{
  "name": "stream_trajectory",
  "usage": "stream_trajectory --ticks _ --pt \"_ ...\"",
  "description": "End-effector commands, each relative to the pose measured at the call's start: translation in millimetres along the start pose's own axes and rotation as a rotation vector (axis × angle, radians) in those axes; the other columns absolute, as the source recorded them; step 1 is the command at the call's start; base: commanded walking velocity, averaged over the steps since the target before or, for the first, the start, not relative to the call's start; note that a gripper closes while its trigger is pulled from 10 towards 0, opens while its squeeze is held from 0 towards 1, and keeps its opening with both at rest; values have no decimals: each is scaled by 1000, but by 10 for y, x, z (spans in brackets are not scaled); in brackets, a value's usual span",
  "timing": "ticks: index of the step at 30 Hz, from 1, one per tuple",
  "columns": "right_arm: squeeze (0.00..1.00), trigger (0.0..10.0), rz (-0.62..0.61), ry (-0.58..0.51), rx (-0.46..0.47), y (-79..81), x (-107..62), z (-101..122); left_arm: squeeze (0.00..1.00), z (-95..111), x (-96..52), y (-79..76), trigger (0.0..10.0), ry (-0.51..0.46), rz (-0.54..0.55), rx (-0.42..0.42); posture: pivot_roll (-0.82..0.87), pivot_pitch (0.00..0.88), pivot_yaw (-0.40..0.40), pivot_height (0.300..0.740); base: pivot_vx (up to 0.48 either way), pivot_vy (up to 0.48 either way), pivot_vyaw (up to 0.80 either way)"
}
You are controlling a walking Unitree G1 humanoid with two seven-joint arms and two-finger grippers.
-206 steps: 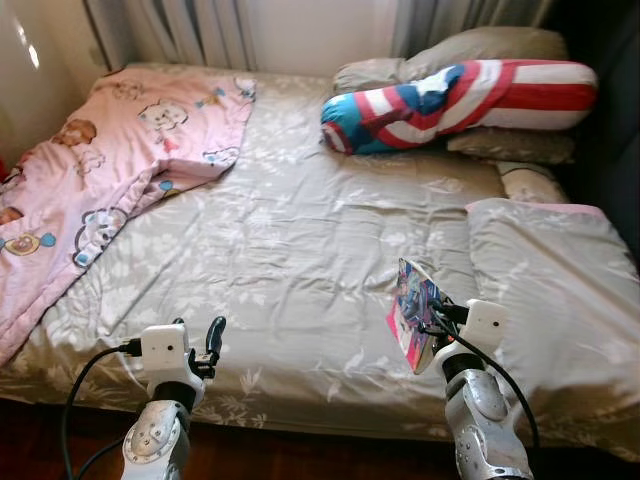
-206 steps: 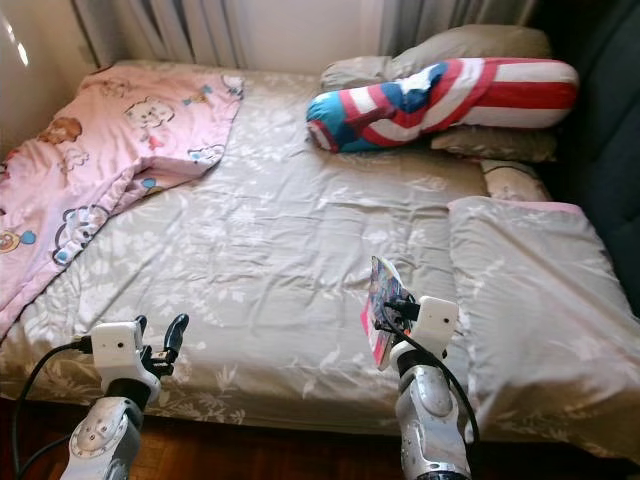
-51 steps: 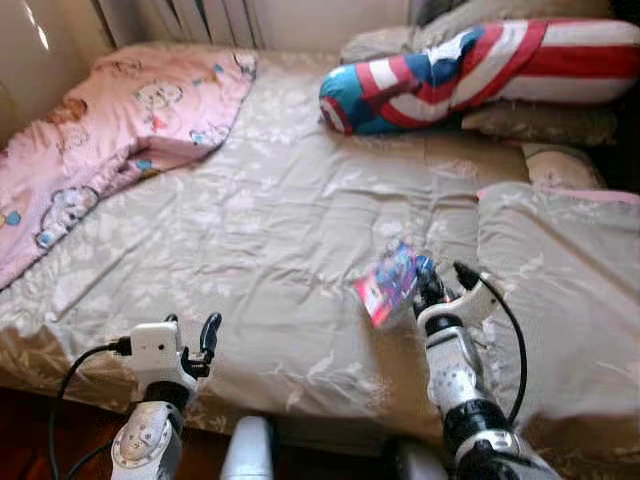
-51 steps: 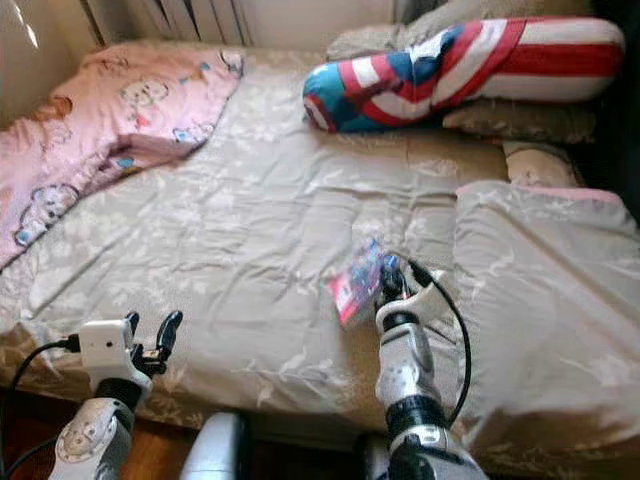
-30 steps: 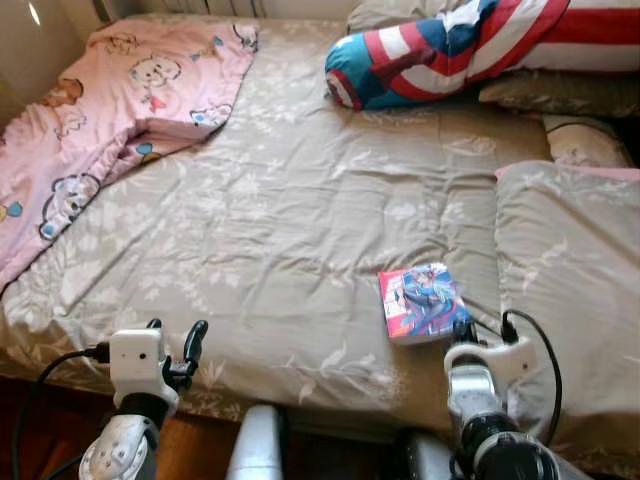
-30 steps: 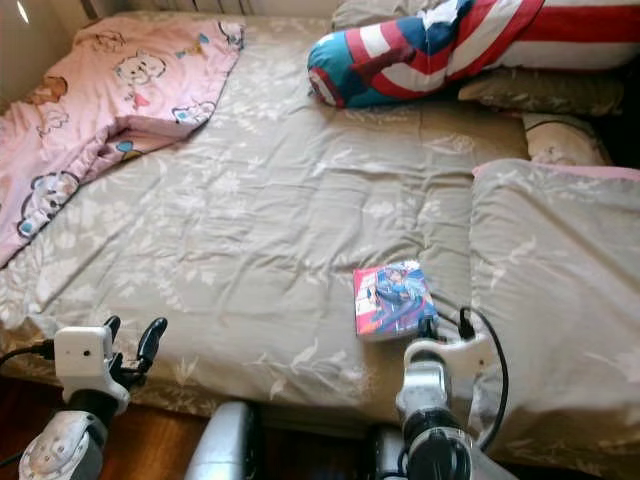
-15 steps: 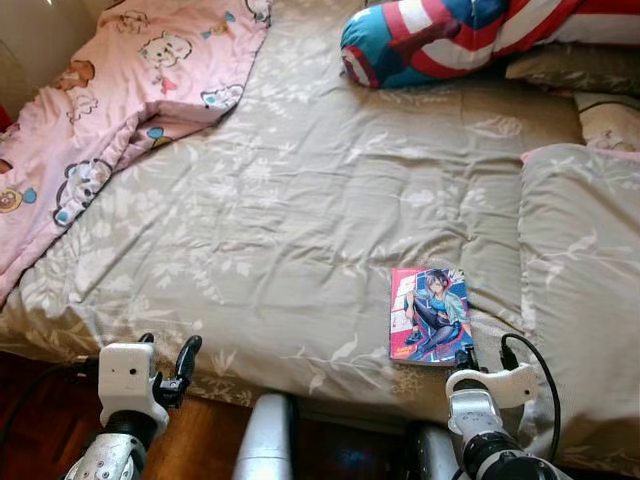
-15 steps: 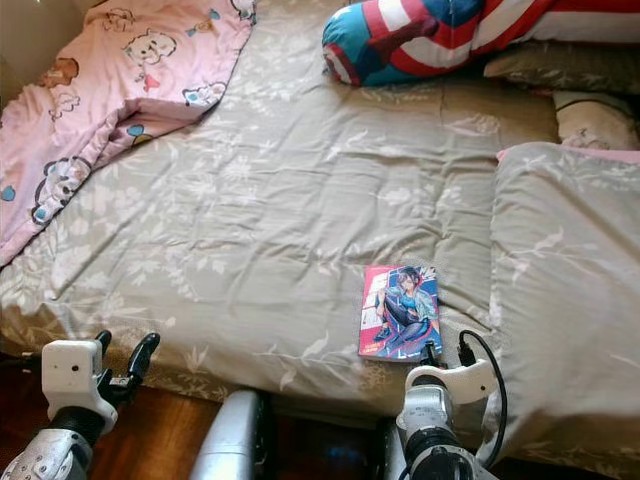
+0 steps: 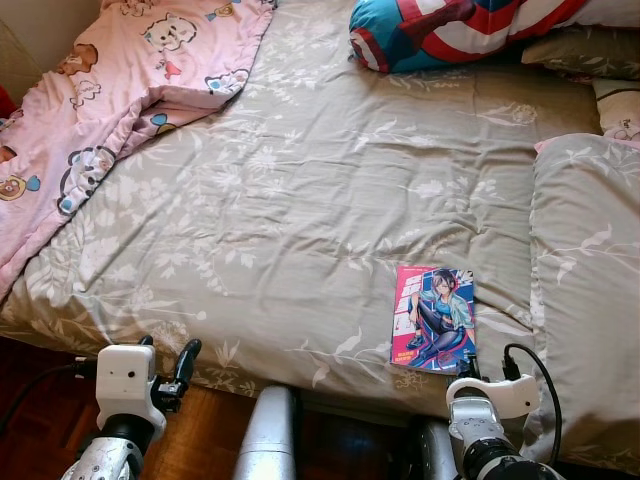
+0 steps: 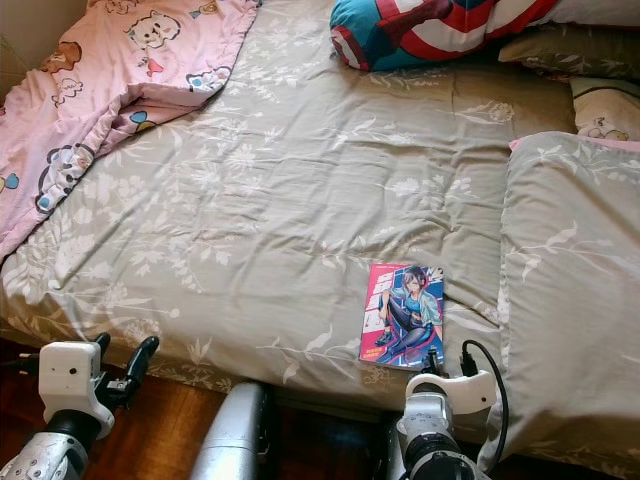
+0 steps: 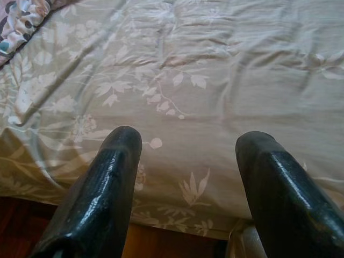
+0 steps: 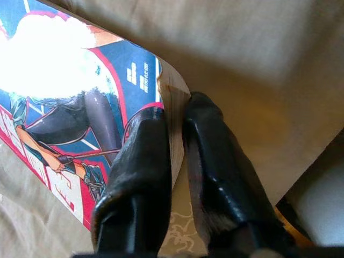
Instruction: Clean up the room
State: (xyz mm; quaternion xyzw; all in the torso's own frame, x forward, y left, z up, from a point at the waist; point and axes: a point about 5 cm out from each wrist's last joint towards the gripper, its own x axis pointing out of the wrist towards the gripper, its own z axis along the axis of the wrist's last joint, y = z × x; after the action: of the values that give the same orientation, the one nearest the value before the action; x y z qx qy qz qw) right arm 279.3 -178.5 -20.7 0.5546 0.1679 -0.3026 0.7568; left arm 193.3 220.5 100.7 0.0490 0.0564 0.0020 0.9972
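Right wrist view, nearest first: right gripper point(image 12: 173, 121) with its two black fingers point(image 12: 141, 161) drawn close together, pinching the near corner of a comic book point(image 12: 70, 102); the page edge sits in the narrow slit between them. Cover is bright pink and blue with a drawn figure.

Head views: comic book point(image 9: 434, 318) lies flat on the bed point(image 9: 300, 190), close to the near edge, just left of a folded grey blanket point(image 9: 585, 270) on the robot's right. Right gripper point(image 9: 465, 368) reaches up from below the mattress edge to the book's near corner, a black cable looping beside the wrist.

Left gripper point(image 9: 180, 368) hangs off the near left corner of the bed, over dark wood floor point(image 10: 190, 415), well apart from the book. Left wrist view shows its fingers point(image 11: 102, 188) spread wide with nothing between them, pointing at the grey leaf-print sheet point(image 11: 204, 80).

Middle ground: sheet rumpled, bare of other items.

Farther left: pink cartoon-print blanket point(image 9: 120, 90) bunched across the far left corner, one edge folded back.

Farthest: long bolster cushion point(image 9: 450, 25) in red, white and blue stripes lying across the head of the bed, with a grey pillow point(image 9: 580, 50) beside it on the right.
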Motion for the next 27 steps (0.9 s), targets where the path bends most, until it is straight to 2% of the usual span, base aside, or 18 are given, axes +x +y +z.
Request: stream_trajectory --ticks 1,2,3,4,27 --pt "996 10000 -72 45 7 -203 -55 -108 0 -4 -36 25 10000 15 8 27 372 323 97 652 0 0 0" --pt "953 10000 -71 47 5 -200 -55 -112 0 -4 -30 23 10000 14 6 27 372 323 96 652 0 0 0" --pt "357 10000 -71 50 2 -197 -55 -117 0 -5 -20 21 10000 15 5 29 371 322 96 652 0 0 0" --pt "0 10000 -72 52 -1 -197 -55 -119 0 -7 -15 21 10000 15 5 30 370 319 94 652 0 0 0" --pt "0 10000 -106 11 -62 -371 -59 52 0 -33 244 -38 10000 -18 7 6 269 267 53 652 0 0 0"
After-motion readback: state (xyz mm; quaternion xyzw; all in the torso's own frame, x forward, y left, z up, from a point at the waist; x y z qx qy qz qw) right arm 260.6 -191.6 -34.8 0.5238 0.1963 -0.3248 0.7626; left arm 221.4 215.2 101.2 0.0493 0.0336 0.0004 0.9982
